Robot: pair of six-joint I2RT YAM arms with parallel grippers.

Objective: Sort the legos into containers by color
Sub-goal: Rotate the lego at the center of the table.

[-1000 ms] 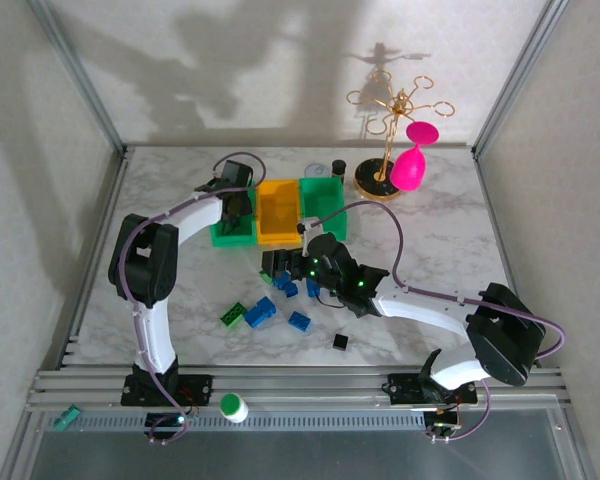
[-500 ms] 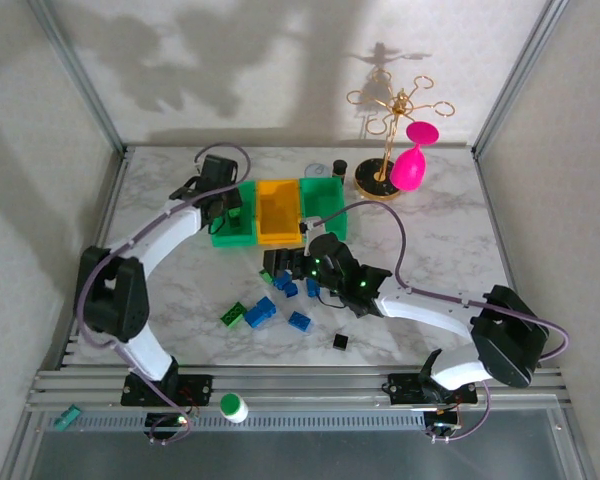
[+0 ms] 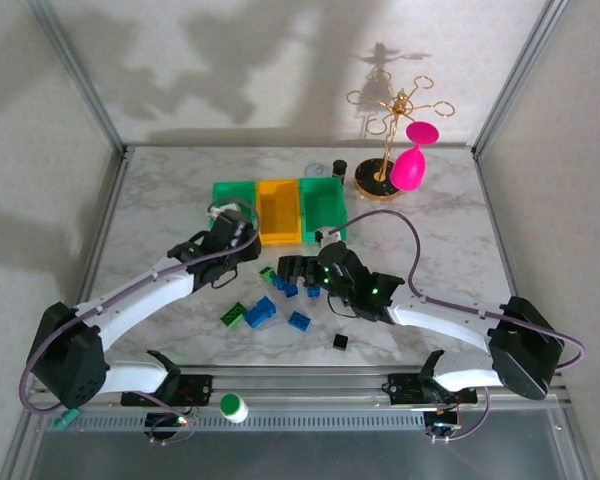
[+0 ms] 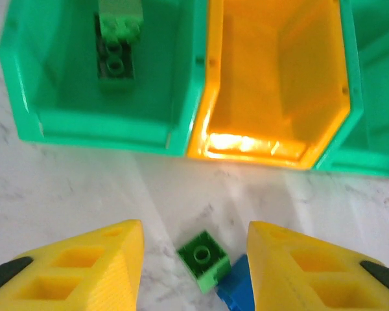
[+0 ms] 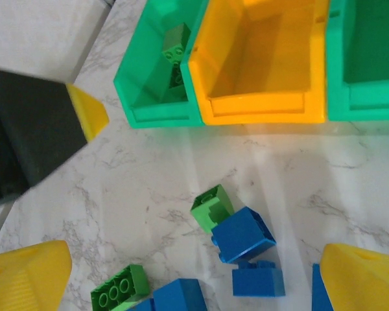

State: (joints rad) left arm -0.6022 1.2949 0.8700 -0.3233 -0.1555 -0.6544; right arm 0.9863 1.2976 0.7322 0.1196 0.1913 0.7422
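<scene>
Bins from above: three containers stand in a touching row at the far middle of the worktop: left green bin, yellow-orange bin, right green bin.
Legos from above: loose legos lie scattered in front of the bins, mostly blue and green, with one black brick nearest the arm bases.
Claws from above: left claw and right claw are both well above the scatter, near each other.
Room from above: white-walled booth with aluminium posts. A gold stand carries a pink glass at the far right, and a green-and-white cap sits on the near rail.
Left wrist, claw: released and empty. Its yellow fingers point toward a small green brick, which rests on the marble and touches a blue brick.
Left wrist, bins: green bricks already lie in the left green bin; the yellow-orange bin is bare inside.
Right wrist, claw: released and empty, spread wide above a blue cube just beside that small green brick.
Handling: these bricks are likely light, rigid and slick. Pinch the flat side walls, not the studs.
Risk: the touching blue neighbour may get dragged along.
Surface: hard, smooth, marble-patterned, so a nudged brick would probably skid.
</scene>
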